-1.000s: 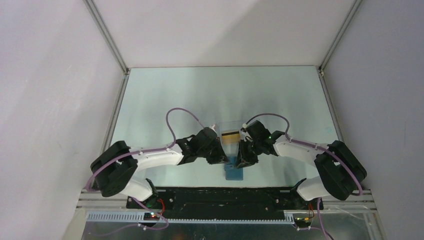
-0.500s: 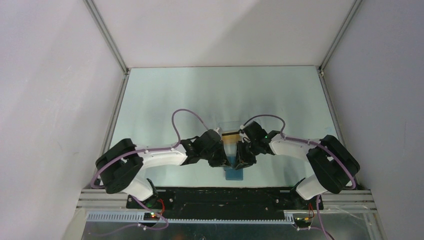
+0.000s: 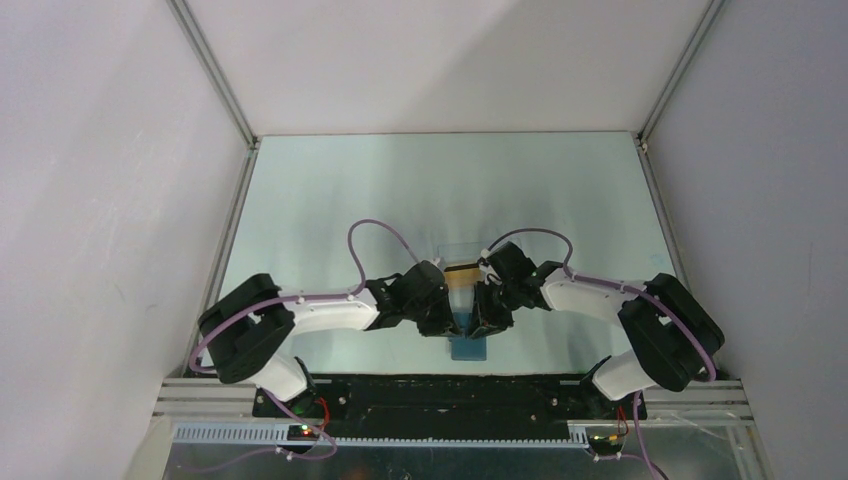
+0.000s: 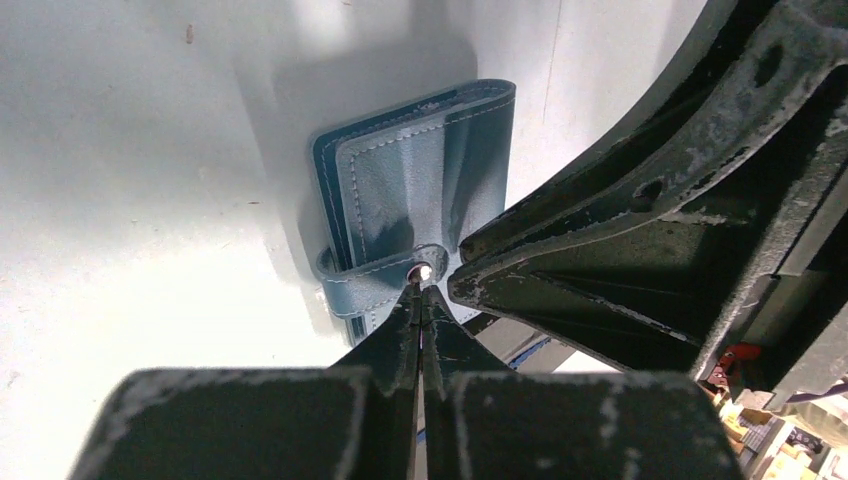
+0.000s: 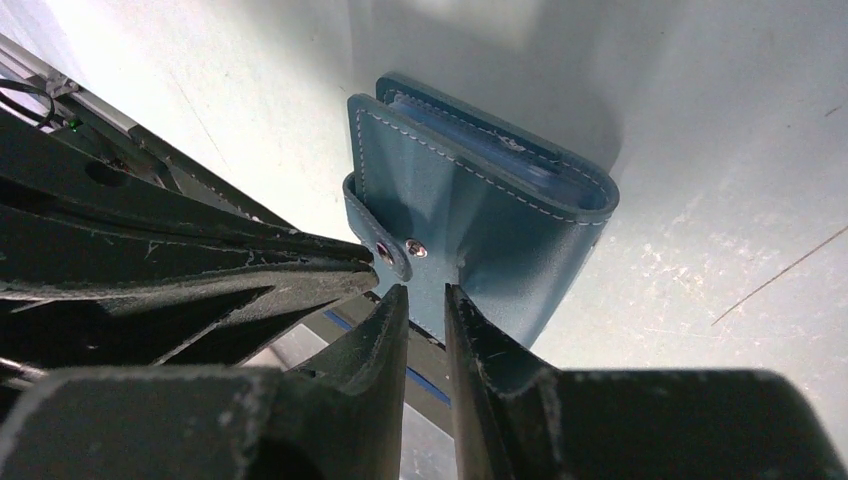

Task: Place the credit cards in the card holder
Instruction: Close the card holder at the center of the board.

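Card holder [image 5: 480, 200] — face at right fingers [image 5: 385, 325], clasp [image 4: 425, 270] at closed left fingers [image 4: 400, 330].

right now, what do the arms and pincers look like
The left arm and right arm both have white links between bulky black joints. A thin purple cable loops along each one. The left pincer and right pincer have black, tapered fingers, scuffed pale grey along their edges.
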You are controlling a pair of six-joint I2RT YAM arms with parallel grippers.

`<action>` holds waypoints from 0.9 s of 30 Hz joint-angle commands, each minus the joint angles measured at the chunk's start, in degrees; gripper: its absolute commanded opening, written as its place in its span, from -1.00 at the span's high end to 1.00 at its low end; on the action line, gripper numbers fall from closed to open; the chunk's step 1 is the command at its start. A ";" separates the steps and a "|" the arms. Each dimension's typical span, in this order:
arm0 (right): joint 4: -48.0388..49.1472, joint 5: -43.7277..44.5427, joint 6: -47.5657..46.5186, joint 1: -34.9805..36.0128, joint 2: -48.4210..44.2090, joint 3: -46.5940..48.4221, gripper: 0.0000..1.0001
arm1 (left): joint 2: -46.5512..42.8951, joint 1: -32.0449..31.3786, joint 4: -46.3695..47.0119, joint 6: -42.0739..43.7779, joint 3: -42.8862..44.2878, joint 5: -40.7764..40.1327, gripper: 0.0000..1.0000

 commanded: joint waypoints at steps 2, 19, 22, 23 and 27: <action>0.31 -0.44 0.36 -0.06 -0.79 1.03 0.51 | 1.19 -0.42 0.46 1.40 1.79 -0.59 1.00; 3.87 -0.73 1.55 -1.23 3.07 1.03 0.55 | 2.94 -0.73 1.24 1.40 1.89 -0.64 1.00; 4.18 -0.50 1.36 -1.13 4.27 1.03 0.58 | 3.08 -0.77 1.27 1.34 1.92 -0.59 1.00; 4.24 -0.24 1.37 -1.00 4.76 1.03 0.59 | 3.20 -0.75 1.27 1.29 2.03 -0.56 1.00; 4.24 0.63 1.30 -0.74 5.83 1.01 0.73 | 3.41 -0.73 1.30 1.41 2.47 -0.46 1.00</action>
